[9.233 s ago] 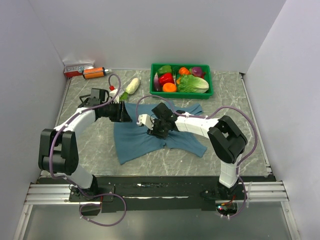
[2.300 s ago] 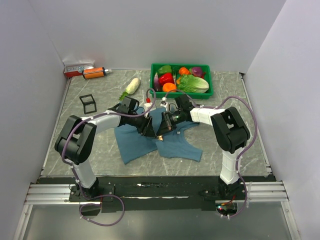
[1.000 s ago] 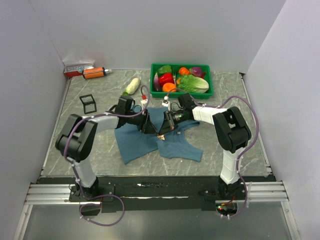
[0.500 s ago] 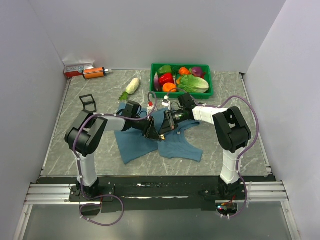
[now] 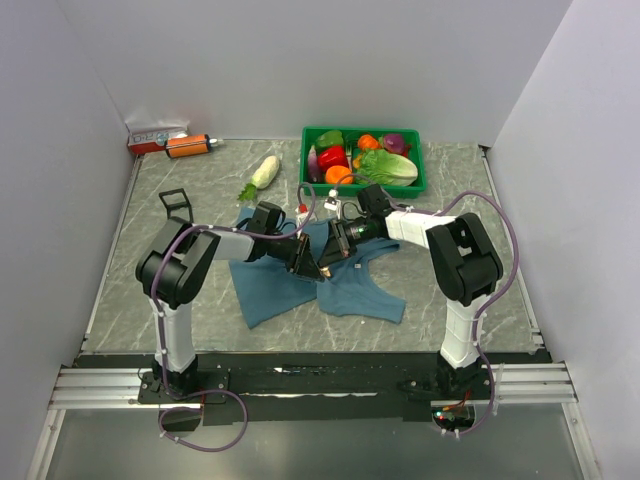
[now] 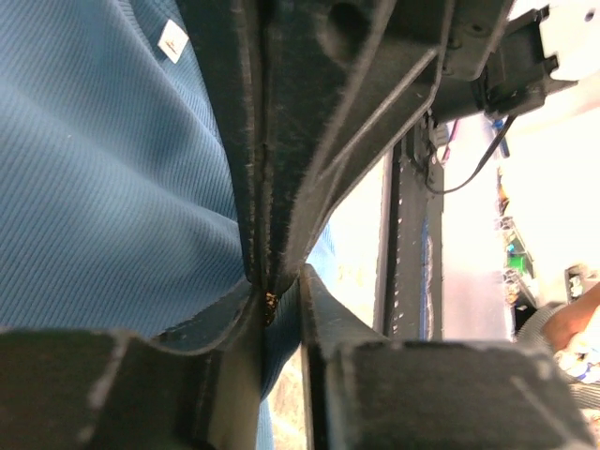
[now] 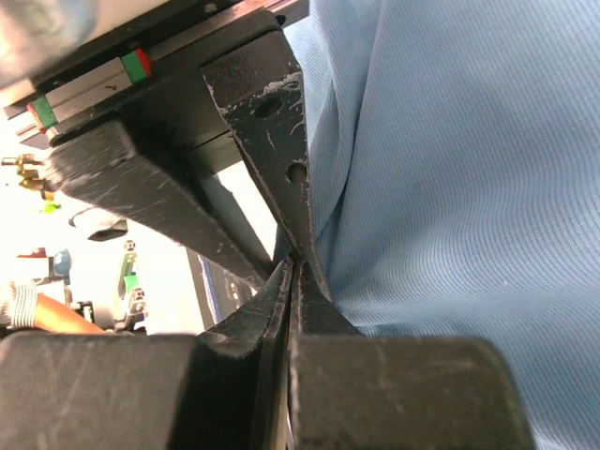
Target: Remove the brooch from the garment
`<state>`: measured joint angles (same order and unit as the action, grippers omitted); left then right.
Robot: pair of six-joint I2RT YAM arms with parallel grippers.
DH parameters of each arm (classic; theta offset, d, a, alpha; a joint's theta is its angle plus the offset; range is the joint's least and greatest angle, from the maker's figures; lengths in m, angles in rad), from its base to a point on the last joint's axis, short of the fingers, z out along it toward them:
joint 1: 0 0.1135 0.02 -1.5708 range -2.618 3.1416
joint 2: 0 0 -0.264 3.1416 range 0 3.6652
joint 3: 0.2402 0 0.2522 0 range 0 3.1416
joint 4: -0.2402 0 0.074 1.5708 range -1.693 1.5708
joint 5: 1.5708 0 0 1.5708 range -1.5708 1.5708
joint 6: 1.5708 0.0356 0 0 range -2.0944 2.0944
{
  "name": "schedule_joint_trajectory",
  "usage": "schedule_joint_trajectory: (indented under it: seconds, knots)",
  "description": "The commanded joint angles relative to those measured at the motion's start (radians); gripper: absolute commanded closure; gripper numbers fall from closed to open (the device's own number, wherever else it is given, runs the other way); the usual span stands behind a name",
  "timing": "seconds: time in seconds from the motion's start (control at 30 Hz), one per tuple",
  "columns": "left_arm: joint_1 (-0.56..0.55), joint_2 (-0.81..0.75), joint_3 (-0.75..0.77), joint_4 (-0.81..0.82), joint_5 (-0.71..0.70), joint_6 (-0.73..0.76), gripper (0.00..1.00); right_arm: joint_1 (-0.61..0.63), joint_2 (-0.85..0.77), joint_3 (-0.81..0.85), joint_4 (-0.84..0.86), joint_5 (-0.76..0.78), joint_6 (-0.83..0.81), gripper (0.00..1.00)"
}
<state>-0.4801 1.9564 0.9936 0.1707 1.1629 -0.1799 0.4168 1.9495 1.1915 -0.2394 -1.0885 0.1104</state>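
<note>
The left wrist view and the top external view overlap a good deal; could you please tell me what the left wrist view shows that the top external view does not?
Only the left wrist view shows up close the white neck label and a golden speck, the brooch, pinched at the tips of the left hand. Only the top external view shows the green vegetable tray and the white radish. Both show the teal garment and the right hand meeting the left one tip to tip over it.

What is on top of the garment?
The left pincer and right pincer meet on the garment. A tiny golden brooch shows at their tips. The cloth under them is hidden.
</note>
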Motion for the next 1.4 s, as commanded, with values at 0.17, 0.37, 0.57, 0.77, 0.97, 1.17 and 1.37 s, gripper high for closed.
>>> schedule_joint_trajectory:
  seconds: [0.17,0.37,0.57,0.77,0.97,1.17,1.37]
  knots:
    - [-0.009,0.038,-0.001,0.280,0.049,-0.262,0.87,0.007,-0.029,0.023,0.003,-0.010,-0.008,1.00]
    - [-0.008,0.056,0.019,0.250,0.032,-0.285,0.99,0.013,-0.035,0.030,-0.015,-0.005,-0.034,1.00]
    - [-0.008,0.078,0.076,0.049,-0.132,-0.299,0.99,0.037,-0.075,0.025,-0.035,0.058,-0.051,1.00]
    - [-0.003,0.044,0.111,-0.105,-0.469,-0.302,0.96,0.065,-0.103,0.020,-0.020,0.096,-0.014,1.00]
    - [0.024,0.019,0.028,0.145,-0.214,-0.438,0.82,0.068,-0.096,0.022,-0.034,0.105,-0.021,1.00]
    - [0.069,-0.022,-0.006,0.243,0.015,-0.400,0.52,0.059,-0.083,0.039,-0.043,0.095,-0.041,1.00]
    - [0.083,-0.070,0.080,-0.257,0.030,0.083,0.46,0.054,-0.073,0.059,-0.051,0.098,-0.058,1.00]
